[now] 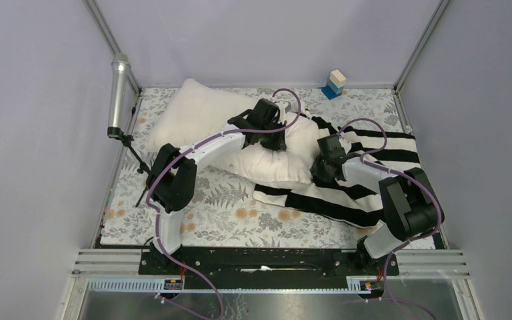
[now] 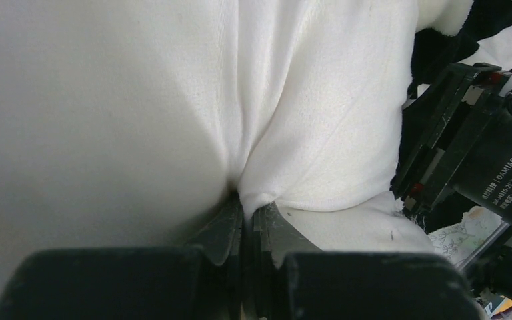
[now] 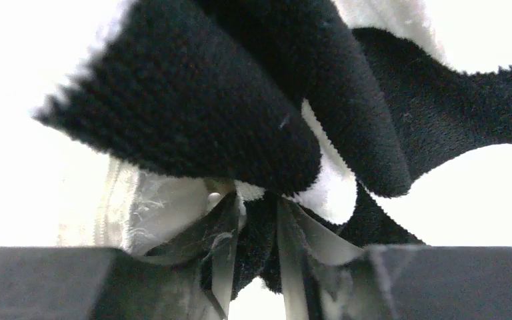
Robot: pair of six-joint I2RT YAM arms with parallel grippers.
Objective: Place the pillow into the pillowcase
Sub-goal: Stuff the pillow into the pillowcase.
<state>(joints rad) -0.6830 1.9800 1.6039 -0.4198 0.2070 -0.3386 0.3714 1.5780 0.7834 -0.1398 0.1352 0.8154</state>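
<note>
The cream pillow (image 1: 200, 120) lies across the back middle of the table, its right end resting on the black-and-white striped pillowcase (image 1: 373, 150). My left gripper (image 1: 271, 137) is shut on a pinch of the pillow's fabric (image 2: 250, 200) near its right end. My right gripper (image 1: 321, 170) sits at the pillowcase's left edge, beside the pillow's corner. In the right wrist view its jaws are closing on a bunched fold of the pillowcase (image 3: 257, 233), whose fuzzy black cloth fills the gap between the fingers.
The table has a floral covering (image 1: 227, 213). A silver cylinder on a black stand (image 1: 117, 97) stands at the left edge. A small blue-and-white block (image 1: 335, 83) sits at the back wall. Metal frame posts rise at the back corners.
</note>
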